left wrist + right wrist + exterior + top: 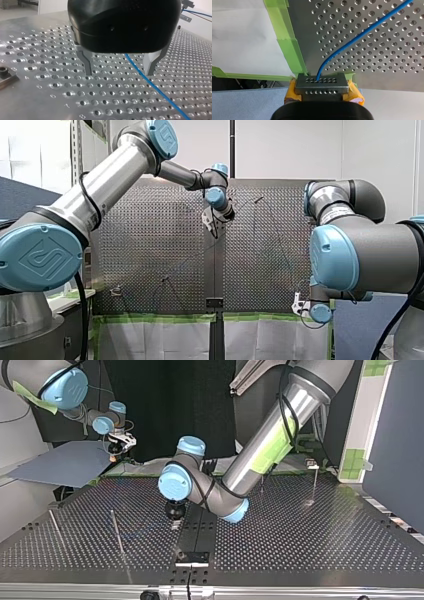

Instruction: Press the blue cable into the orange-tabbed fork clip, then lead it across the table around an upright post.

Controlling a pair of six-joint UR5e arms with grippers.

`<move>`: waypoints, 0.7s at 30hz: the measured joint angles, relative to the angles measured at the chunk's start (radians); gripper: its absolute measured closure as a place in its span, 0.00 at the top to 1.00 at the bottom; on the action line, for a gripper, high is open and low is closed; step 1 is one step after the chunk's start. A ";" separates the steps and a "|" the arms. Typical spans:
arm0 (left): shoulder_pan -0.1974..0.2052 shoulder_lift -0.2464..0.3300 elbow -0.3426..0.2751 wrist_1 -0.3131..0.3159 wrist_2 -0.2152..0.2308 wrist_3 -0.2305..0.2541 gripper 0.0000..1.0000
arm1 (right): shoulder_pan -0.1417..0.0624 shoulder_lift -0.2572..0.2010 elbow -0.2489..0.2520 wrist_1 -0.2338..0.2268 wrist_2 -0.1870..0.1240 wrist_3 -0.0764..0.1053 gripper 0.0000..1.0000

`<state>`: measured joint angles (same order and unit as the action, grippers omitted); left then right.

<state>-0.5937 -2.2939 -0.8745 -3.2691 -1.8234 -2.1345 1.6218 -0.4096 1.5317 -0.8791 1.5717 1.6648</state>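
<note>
My left claw (119,72) hangs open over the worktop (50,75) astride the blue cable (160,91), which runs ahead close by one finger (150,65); my right claw (320,86) grips it farther off.

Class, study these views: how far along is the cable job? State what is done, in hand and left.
Done: my right gripper is shut on the cable at the table edge. In hand: my left gripper stands open astride the cable, which lies on the table. Left: the clip, which no view shows clearly, and the run around a post.
</note>
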 joint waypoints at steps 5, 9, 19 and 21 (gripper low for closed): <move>-0.002 0.000 0.000 -0.027 0.000 0.001 1.00 | -0.001 0.001 -0.001 -0.002 0.001 -0.001 0.00; -0.003 0.000 0.000 -0.033 0.000 0.001 1.00 | -0.001 0.003 -0.003 -0.011 0.001 0.000 0.00; -0.005 0.000 0.000 -0.091 0.007 0.004 1.00 | -0.001 0.041 -0.029 0.009 0.001 -0.004 0.00; -0.003 0.000 0.001 -0.110 0.020 0.006 1.00 | -0.001 0.043 -0.031 0.012 0.002 -0.006 0.00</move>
<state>-0.5967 -2.2936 -0.8733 -3.3788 -1.8033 -2.1284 1.6209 -0.3662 1.5008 -0.8674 1.5737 1.6589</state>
